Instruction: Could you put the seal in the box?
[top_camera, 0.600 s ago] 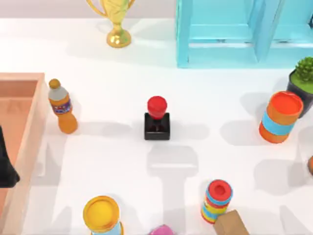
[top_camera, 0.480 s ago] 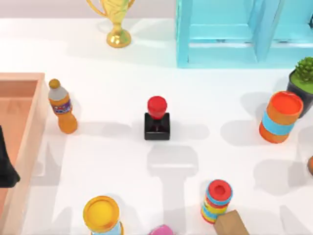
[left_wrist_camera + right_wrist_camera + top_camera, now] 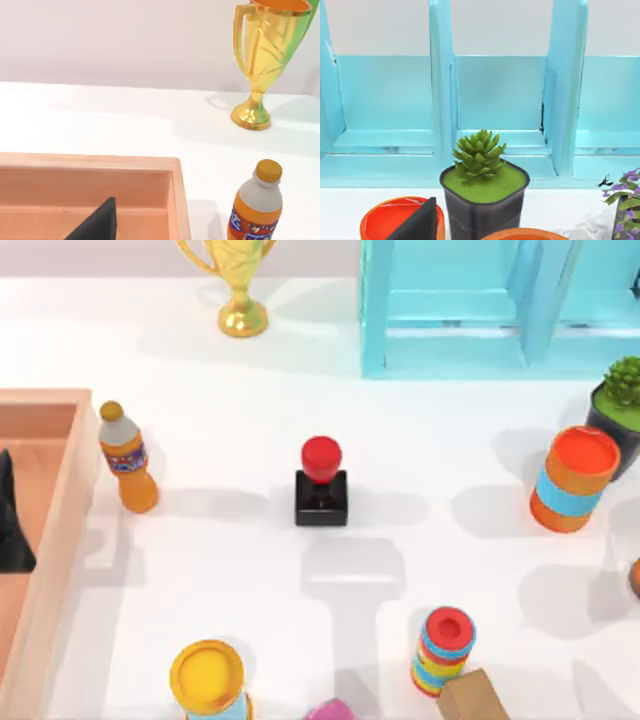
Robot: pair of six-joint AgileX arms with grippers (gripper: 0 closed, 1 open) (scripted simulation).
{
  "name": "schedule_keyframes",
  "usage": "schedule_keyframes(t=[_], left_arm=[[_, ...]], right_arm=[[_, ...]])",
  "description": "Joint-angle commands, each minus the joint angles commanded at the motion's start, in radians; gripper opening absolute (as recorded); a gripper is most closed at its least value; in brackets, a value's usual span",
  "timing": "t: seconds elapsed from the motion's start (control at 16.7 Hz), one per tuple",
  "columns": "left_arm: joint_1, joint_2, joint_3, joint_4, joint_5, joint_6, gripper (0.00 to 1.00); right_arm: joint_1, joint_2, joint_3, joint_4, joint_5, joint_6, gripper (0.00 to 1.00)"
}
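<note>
Top view: box [image 3: 62, 502] ran off the left edge, far wall unseen. Left gripper [image 3: 12, 530] showed as a dark wedge cut by that edge; jaw state not discernible. Pink item [image 3: 331, 710] and brown block [image 3: 472, 698] were clipped at the bottom edge, trophy [image 3: 236, 285] at the top.

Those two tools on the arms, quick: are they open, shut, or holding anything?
Left tool: over the box at the table's left; open or shut cannot be told.
Right tool: near the potted plant; cannot be told.
</note>
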Motion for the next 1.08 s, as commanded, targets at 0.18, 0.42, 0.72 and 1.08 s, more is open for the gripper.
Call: schedule_keyframes(t=[0.18,0.42,0.72,1.08], left_arm=[[-0.06,0.237,0.253,-0.163,0.001,-0.056,1.0],[-0.155,0.612,0.65,-0.418,0.002,-0.144,1.0],[-0.282,1.121,1.188,-0.765,0.004,-0.265,1.0],[-0.423,1.696,1.793,-1.154,0.006,-0.401,1.0]], right_arm=[[0.0,0.0,0.0,0.0,0.0,0.0,1.0],[0.0,0.0,0.0,0.0,0.0,0.0,1.0],[0.0,0.0,0.0,0.0,0.0,0.0,1.0],[0.0,0.0,0.0,0.0,0.0,0.0,1.0]])
